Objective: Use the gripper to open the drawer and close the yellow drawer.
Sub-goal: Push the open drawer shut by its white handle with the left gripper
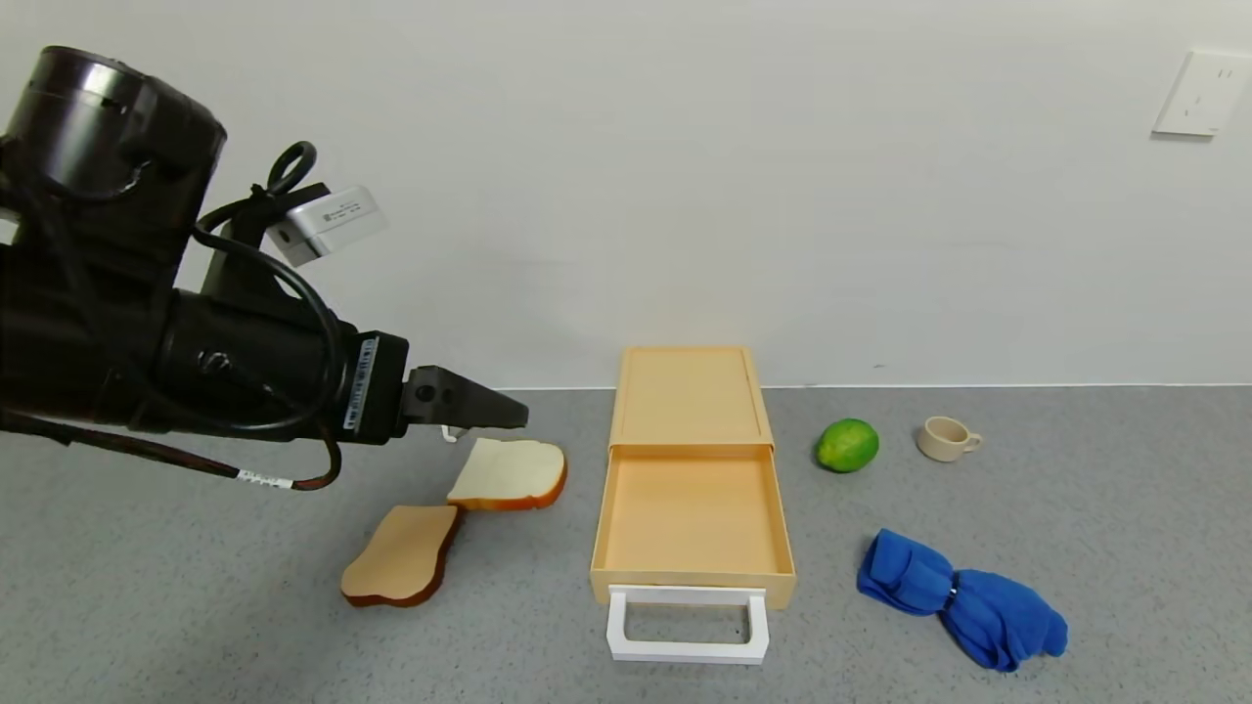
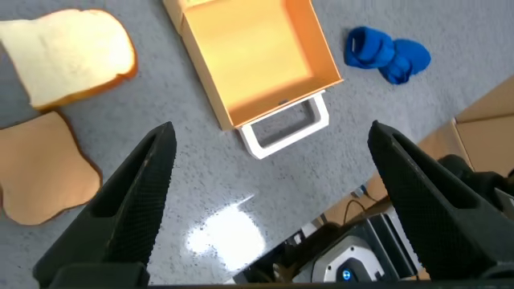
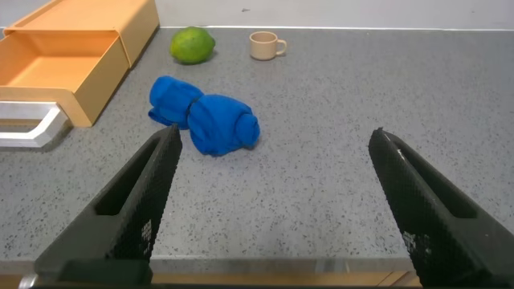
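Observation:
The pale yellow drawer (image 1: 690,508) stands pulled out of its flat matching box (image 1: 690,391), empty, with its white loop handle (image 1: 685,650) toward the table's front. My left gripper (image 1: 514,413) is raised in the air left of the box, above a bread slice, open and empty. In the left wrist view the drawer (image 2: 257,56) and handle (image 2: 285,132) lie below and beyond the open gripper (image 2: 271,132). My right gripper (image 3: 273,135) is open and empty, raised above the table near the table's front edge at the right; it is out of the head view.
Two bread slices (image 1: 509,474) (image 1: 403,555) lie left of the drawer. A green lime (image 1: 847,445) and a beige cup (image 1: 945,438) sit right of the box. A blue cloth (image 1: 963,598) lies front right. The wall stands close behind the box.

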You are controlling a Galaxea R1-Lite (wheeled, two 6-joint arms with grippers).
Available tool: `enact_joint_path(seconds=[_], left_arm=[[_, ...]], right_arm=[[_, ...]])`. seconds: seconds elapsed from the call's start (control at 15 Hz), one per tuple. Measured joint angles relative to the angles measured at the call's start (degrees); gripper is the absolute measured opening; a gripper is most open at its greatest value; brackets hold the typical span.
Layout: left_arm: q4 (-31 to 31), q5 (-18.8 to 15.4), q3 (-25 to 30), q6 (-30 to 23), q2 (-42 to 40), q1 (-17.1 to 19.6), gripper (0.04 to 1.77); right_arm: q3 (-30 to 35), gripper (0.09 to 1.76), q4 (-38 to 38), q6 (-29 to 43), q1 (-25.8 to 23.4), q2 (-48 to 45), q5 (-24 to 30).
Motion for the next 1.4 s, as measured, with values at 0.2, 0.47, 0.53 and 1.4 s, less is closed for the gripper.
enact_joint_path(seconds=[0.2, 0.47, 0.53, 1.4], left_arm=[[-1.4, -0.1, 3.3, 0.0, -1.8, 1.1, 1.72], [-1.4, -0.1, 4.2, -0.1, -2.5, 1.3, 1.72], [-1.4, -0.1, 4.3, -0.1, -2.7, 1.3, 1.72], [-1.0, 3.1, 4.2, -1.0, -1.9, -0.9, 1.72]], right_arm=[[0.0, 1.71, 0.0, 0.0, 0.0, 0.0, 0.0], [0.0, 1.71, 0.0, 0.0, 0.0, 0.0, 0.0], [0.0, 1.71, 0.0, 0.0, 0.0, 0.0, 0.0], [0.0, 1.71, 0.0, 0.0, 0.0, 0.0, 0.0]])
